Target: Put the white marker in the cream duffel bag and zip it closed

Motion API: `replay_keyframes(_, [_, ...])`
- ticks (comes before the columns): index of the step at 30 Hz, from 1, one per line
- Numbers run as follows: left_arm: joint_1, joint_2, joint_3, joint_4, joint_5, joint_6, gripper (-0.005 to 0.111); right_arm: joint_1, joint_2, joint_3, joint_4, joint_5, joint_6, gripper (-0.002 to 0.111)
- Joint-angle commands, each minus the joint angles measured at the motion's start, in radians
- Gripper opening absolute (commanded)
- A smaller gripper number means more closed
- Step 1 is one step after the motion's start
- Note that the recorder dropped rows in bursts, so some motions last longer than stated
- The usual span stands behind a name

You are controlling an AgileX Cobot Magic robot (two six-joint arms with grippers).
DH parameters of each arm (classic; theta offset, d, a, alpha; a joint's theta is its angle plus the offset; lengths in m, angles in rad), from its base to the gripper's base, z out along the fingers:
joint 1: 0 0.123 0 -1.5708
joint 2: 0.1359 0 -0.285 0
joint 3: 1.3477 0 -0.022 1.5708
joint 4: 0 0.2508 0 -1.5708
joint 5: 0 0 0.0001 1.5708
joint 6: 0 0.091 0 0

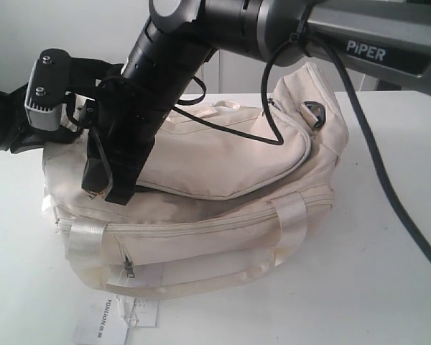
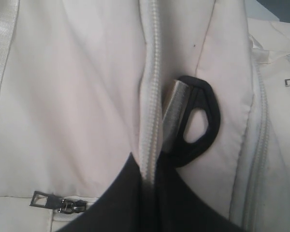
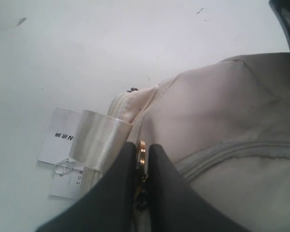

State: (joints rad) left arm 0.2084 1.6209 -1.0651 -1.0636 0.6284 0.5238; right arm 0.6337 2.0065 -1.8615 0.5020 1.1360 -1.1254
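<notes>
Your right claw (image 3: pixel 141 145) clenched on gold zipper pull (image 3: pixel 141 153) at left end of cream duffel bag (image 1: pixel 223 215), mid-left of exterior frame: grip suits dragging zip. Your left claw (image 2: pixel 147 171) pinches zipper seam (image 2: pixel 152 96) beside black D-ring (image 2: pixel 203 121), likely bracing fabric against pull. White marker not visible in any view; presumably inside. Bag sits on table (image 1: pixel 388 287).

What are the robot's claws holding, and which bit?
Both pinch the cream duffel bag. The right gripper holds a metal zipper pull; the left gripper grips the zipper strip.
</notes>
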Motion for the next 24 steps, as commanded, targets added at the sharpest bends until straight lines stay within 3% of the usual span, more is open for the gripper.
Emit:
replay_keyframes(1, [0.0, -0.002, 0.005, -0.028, -0.054, -0.004, 0.0, 0.003, -0.023, -0.002, -0.014, 0.078, 0.01, 0.0])
replay_keyframes(24, [0.0, -0.002, 0.005, -0.028, -0.054, -0.004, 0.0, 0.003, -0.039, -0.002, -0.08, 0.085, 0.012, 0.0])
